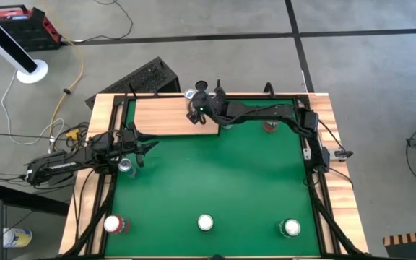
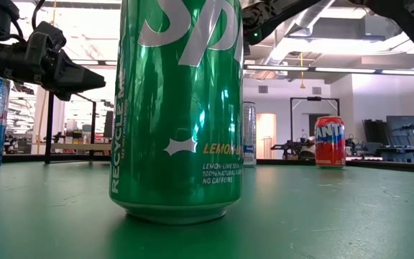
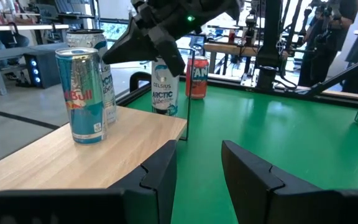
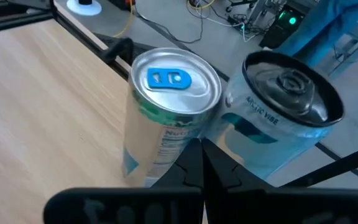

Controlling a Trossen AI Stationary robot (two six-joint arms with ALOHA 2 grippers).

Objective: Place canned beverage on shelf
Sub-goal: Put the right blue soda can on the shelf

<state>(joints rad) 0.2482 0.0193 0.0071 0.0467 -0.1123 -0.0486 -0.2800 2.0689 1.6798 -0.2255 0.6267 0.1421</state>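
Red Bull can (image 3: 83,94) stands upright on the shelf (image 3: 92,157) near its far right corner, touching a Celsius can (image 4: 278,121), the right gripper (image 4: 202,163) pinched narrow just beside both, while the left gripper (image 3: 199,169) hovers half-open beyond the shelf's front edge over the green surface (image 1: 215,180).

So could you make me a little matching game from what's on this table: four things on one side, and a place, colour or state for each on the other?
Things:
1. shelf
2. Fanta can
3. Sprite can
4. left gripper

Place, colour or state:
A. open
B. pale wood
C. standing on the green table, off the shelf's right end in the high view
D. nearest the low camera, filling much of its picture

Pairs: 1-B, 2-C, 3-D, 4-A
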